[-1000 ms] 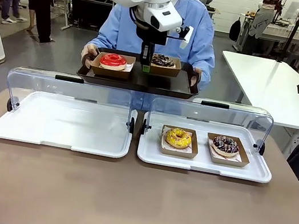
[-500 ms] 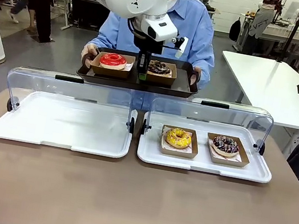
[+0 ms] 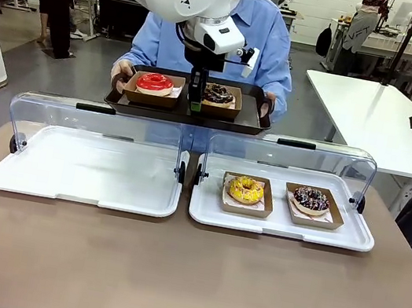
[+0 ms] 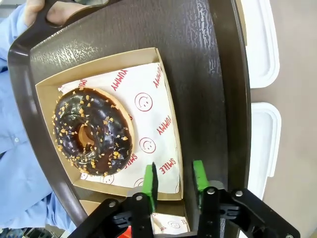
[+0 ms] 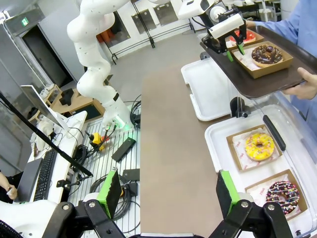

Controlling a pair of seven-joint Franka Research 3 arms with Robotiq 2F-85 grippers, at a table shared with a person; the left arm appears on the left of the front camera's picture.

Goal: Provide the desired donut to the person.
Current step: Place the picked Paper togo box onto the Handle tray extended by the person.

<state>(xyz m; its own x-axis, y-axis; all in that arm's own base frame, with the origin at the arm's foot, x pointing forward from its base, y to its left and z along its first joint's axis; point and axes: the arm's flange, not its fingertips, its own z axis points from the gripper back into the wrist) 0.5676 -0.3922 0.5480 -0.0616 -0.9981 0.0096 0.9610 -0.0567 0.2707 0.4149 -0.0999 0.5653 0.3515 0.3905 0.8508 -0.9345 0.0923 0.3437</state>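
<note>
On the dark tray [image 3: 252, 121] the person [image 3: 270, 42] holds, a red donut [image 3: 155, 82] sits left; beside it the left end effector [image 4: 172, 179] stands with jaws narrowly parted astride the box wall of the chocolate donut [image 4: 91, 131], apparently just released. Delivery looks nearly done; withdrawing remains. Farther right, the right end effector [image 5: 168, 191] hangs wide and empty over the bench [image 3: 184, 278].

Front and wrist views sharing tray [image 3: 187, 113]

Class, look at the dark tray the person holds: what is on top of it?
On the tray: a red donut and a chocolate donut, each in a box. The box floors under the donuts are hidden.
</note>
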